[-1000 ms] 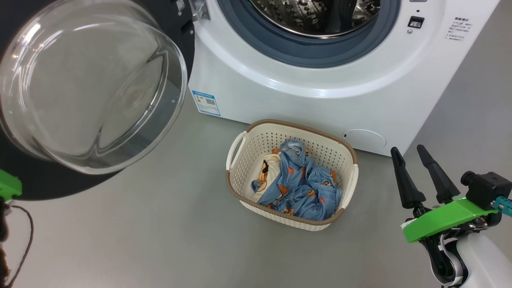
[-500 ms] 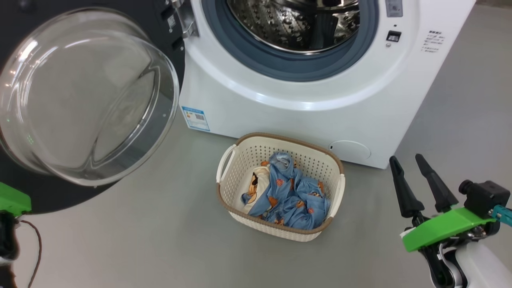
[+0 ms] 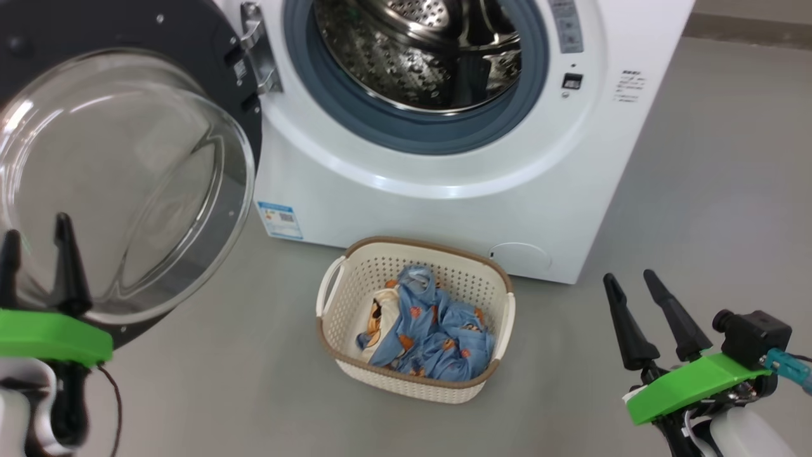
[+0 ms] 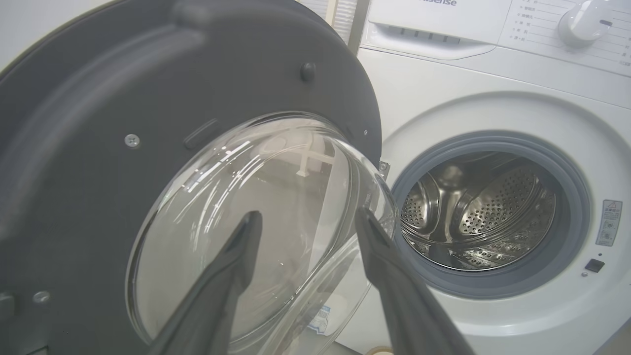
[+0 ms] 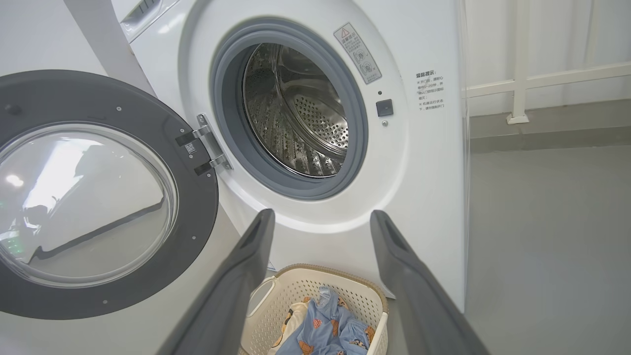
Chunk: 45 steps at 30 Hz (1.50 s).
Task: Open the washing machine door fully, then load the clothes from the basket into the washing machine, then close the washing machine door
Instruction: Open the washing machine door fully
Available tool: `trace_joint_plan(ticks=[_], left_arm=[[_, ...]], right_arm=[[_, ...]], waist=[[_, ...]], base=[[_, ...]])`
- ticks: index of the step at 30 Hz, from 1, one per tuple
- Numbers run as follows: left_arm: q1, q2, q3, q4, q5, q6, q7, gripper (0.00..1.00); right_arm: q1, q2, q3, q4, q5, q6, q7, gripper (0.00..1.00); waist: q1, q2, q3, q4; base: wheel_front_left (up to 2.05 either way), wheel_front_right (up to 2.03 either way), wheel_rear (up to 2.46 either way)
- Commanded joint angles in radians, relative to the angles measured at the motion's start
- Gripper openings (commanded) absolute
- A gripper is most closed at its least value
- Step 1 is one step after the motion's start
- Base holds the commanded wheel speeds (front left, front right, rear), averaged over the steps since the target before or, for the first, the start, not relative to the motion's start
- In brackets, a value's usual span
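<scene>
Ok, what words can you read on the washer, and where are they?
"Hisense", its top cut off by the picture's edge: on the washer, top panel.
Print beside the dial: too small to read.
Chinese print right of the opening: too small to read.
Warning sticker above it: too small to read.
Blue label at the lower front corner: too small to read.

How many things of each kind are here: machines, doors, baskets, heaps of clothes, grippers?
washing machine: 1
door: 1
basket: 1
heap of clothes: 1 (single pieces cannot be counted)
grippers: 2, left gripper and right gripper
Total: 6
</scene>
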Motion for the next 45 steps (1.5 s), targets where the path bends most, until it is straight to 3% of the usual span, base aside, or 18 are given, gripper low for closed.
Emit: trace_joint_plan(ticks=[1, 12, 29, 45], left_arm=[[0.012, 0.038, 0.027, -0.077, 0.01, 0.018, 0.01, 1.0], [0.099, 0.005, -0.012, -0.196, 0.02, 0.045, 0.016, 1.0], [0.176, -0.045, -0.081, -0.204, 0.058, 0.051, -0.045, 1.0], [0.239, -0.106, -0.093, -0.134, 0.067, 0.042, -0.125, 1.0]], right_arm=[[0.008, -0.002, 0.024, -0.027, 0.001, 0.005, -0.012, 1.0], [0.006, -0.02, 0.051, -0.032, -0.004, 0.005, -0.012, 1.0], [-0.025, -0.068, 0.084, -0.031, -0.001, 0.005, -0.012, 1.0], [-0.052, -0.093, 0.075, -0.029, 0.002, 0.005, -0.012, 1.0]], waist=[[0.0001, 0.0, -0.033, -0.035], [0.0001, 0.0, -0.064, -0.131], [0.0001, 0.0, -0.067, -0.319], [0.0001, 0.0, -0.055, -0.374]], base=[[0.0, 0.0, 0.0], [0.0, 0.0, 0.0], [0.0, 0.0, 0.0], [0.0, 0.0, 0.0]])
